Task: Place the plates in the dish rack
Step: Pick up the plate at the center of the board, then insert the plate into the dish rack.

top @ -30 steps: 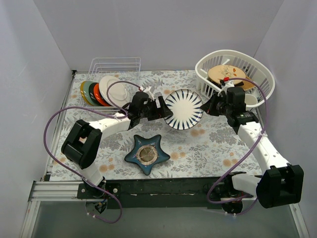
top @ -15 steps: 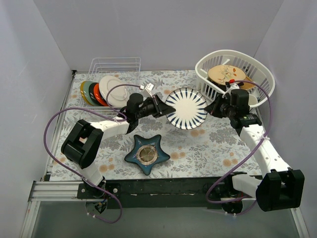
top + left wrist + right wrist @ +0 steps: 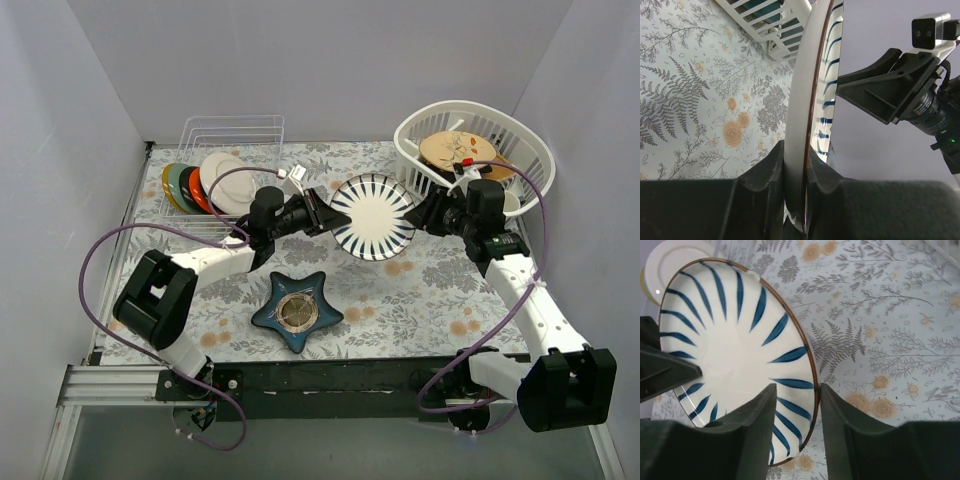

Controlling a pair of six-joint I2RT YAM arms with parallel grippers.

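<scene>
Held about level, blue-striped white round plate (image 3: 372,217) — left gripper (image 3: 795,162) clamps its rim, right gripper (image 3: 796,395) parted astride it; clear-white wire dish rack (image 3: 232,133) lies leftward, left arm nearer.

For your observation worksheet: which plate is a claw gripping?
The white plate with blue rays, clamped by the left claw; the row of plates stands untouched.

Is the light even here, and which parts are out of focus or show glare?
Top external view: soft, even light, faint shadows, all sharp. Left wrist view: the left gripper is dark and soft at the bottom, the edge-on blue-striped plate sharper. Right wrist view: the right gripper is dark and blurred, the stripes crisp, a small glint on the off-white plate at top left.
</scene>
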